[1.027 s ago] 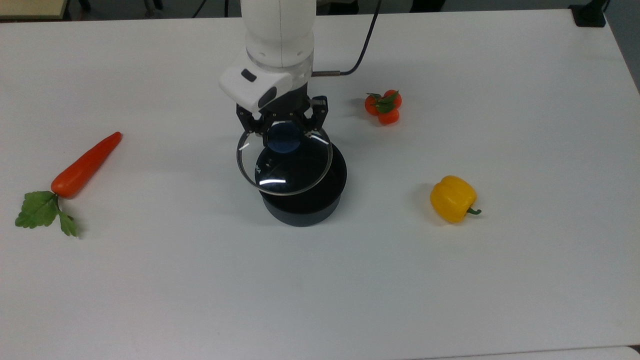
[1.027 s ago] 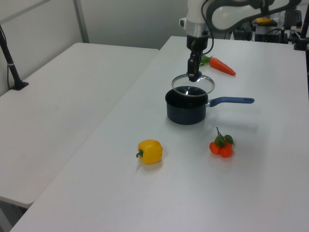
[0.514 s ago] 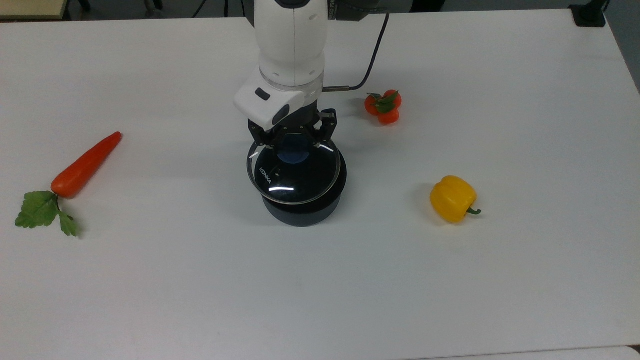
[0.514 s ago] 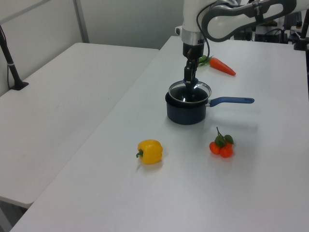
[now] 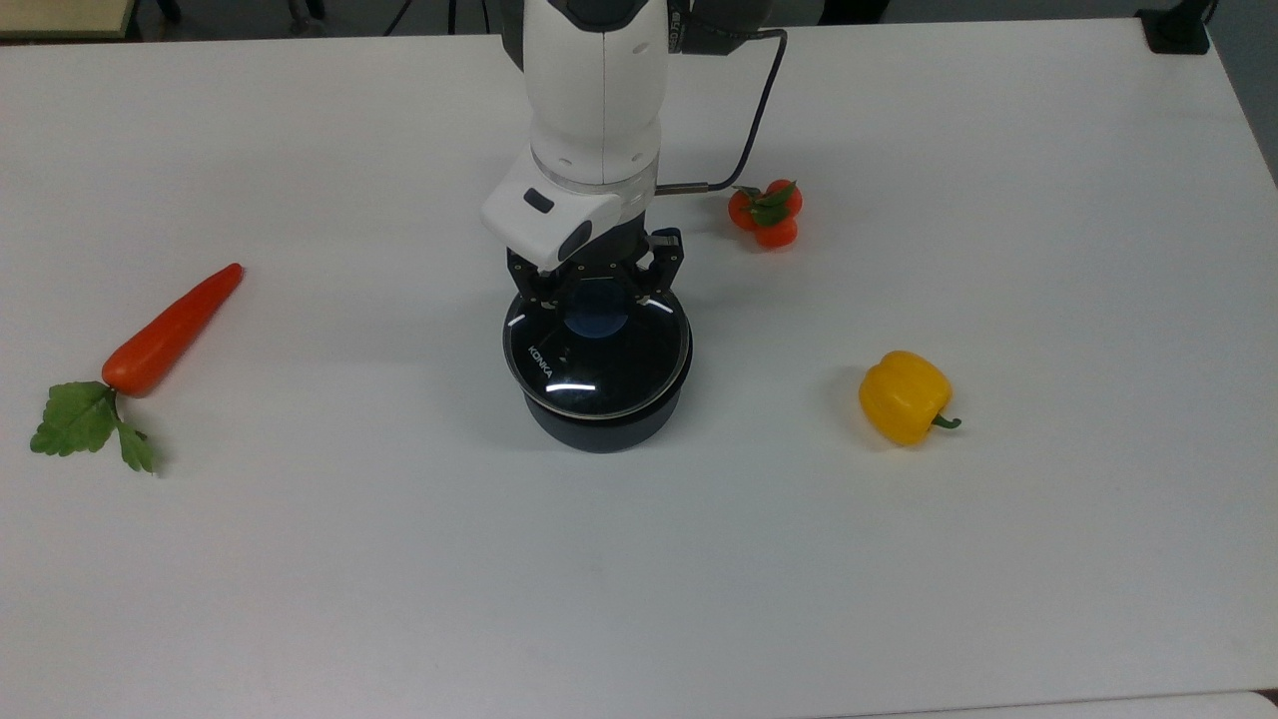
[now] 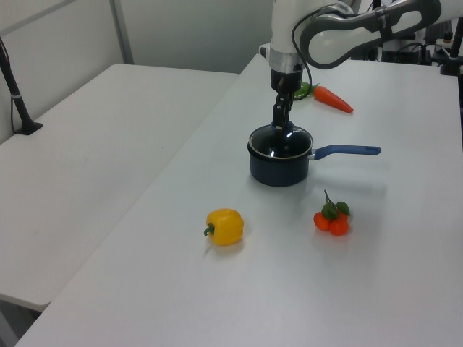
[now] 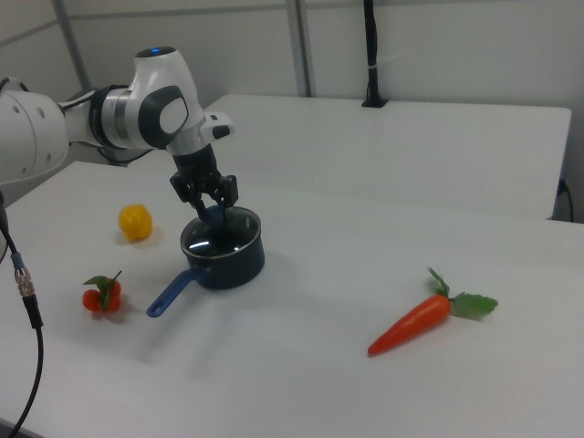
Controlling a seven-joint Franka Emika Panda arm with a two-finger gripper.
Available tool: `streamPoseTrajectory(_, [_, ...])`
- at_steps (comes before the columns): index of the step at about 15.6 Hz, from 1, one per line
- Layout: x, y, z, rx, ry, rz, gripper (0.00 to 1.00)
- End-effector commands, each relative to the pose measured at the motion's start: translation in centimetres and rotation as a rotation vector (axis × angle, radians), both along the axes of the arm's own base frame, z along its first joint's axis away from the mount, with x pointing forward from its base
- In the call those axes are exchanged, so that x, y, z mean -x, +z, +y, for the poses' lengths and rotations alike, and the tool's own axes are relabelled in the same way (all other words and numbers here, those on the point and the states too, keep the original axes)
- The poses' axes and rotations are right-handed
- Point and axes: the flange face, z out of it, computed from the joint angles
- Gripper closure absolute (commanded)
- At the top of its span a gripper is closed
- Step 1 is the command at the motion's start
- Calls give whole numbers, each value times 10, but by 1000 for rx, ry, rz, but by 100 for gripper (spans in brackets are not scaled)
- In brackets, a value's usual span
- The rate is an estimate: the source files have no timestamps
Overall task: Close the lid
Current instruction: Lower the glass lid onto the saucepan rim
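Lid of clear round glass with a metal rim and a blue centre knob [image 5: 596,350] had dropped from its raised, off-centre position of a second before and now lay level across the mouth of the dark blue saucepan [image 5: 603,424], rim apparently on rim; from the top view's left stood the orange toy carrot with green leaves [image 5: 170,331], well apart, then the pot with the two-finger gripper [image 5: 596,293] on the white robot arm, then the cluster of small red-orange toy tomatoes [image 5: 765,214] and the yellow toy bell pepper [image 5: 904,396] on the white table [image 5: 899,579]; none of these had shifted; the fingers straddled the knob, though whether they pinched it or had already let go I could not tell; judged from this, the closing looked essentially done, with only release and withdrawal remaining; the pan's blue handle [image 6: 347,151] pointed to the left view's right.
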Motion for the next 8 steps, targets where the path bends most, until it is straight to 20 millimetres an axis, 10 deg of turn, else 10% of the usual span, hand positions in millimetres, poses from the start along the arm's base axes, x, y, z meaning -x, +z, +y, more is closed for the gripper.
streamPoseTrajectory(1, [-4, 6, 5, -9, -12, -26, 66])
streamPoseTrajectory(8, [-2, 3, 14, -9, -2, -22, 64])
